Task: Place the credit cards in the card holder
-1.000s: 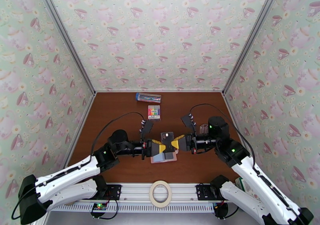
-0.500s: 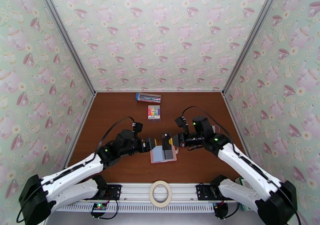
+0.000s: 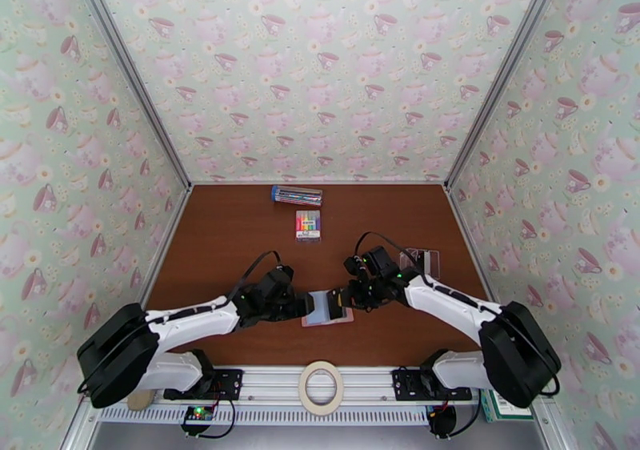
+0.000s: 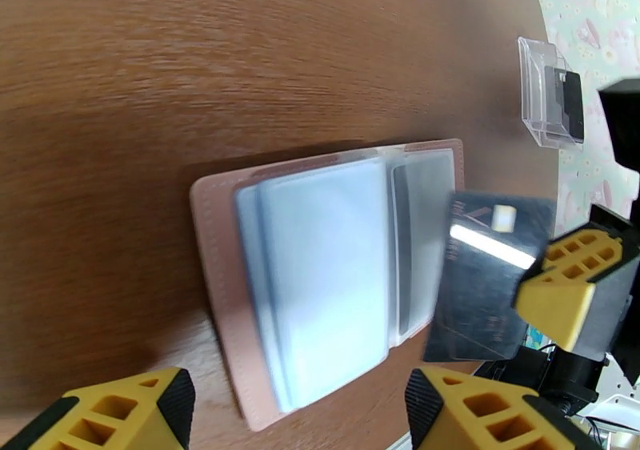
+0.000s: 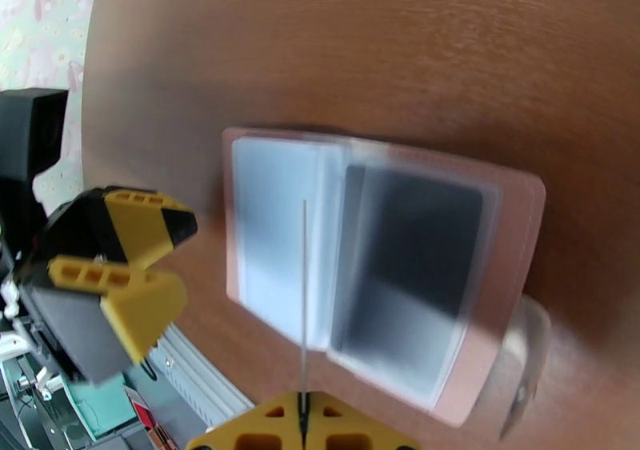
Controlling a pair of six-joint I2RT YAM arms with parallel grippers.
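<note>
On wooden table [image 3: 240, 235], lower centre of top view: pink card holder [image 3: 328, 309] open flat between grippers. At its left edge, wide-spread left gripper [image 3: 308, 306]. Over centre fold, right gripper [image 3: 346, 295] pinching dark grey card [image 4: 488, 283], edge parallel to fold, pockets beneath.

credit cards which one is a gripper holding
The dark grey card pinched in the right gripper; the others sit inside the card holder or the clear stand.

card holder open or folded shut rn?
Open: the card holder lies spread flat on the table, both inner pockets face up, a dark card inside one.
</note>
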